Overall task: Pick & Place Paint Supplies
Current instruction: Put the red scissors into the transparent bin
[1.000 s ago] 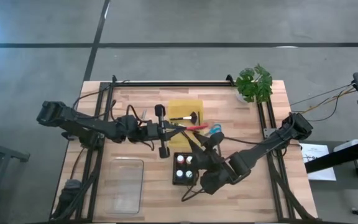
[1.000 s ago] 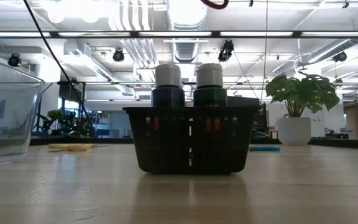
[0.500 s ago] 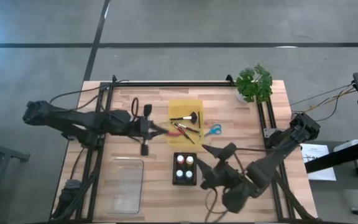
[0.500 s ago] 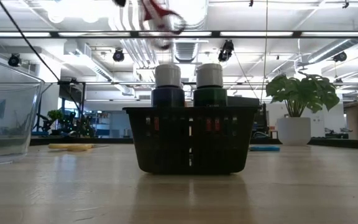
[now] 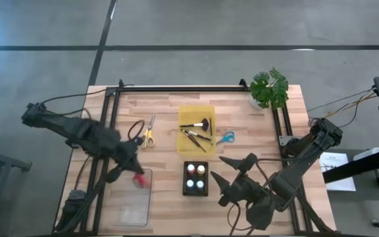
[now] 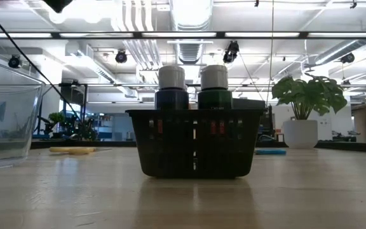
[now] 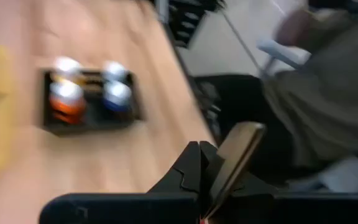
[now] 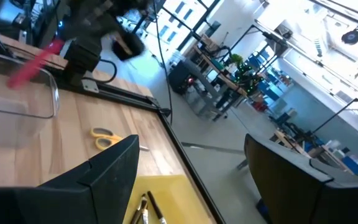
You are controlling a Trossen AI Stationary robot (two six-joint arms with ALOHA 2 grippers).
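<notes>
left gripper point(image 5: 134, 176) pinches red-handled scissors point(image 5: 137, 181) over clear bin point(image 5: 129, 197), near desk's front-left corner; light, stiff, grip mid-handle; right gripper point(image 5: 232, 178) spread

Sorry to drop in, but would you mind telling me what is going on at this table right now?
The left tool, shut on red-handled scissors, holds them over the rim of the clear container. The right tool hangs open beside the black basket of paint bottles. Brushes lie in the yellow tray, with yellow scissors and blue scissors on the table.
</notes>
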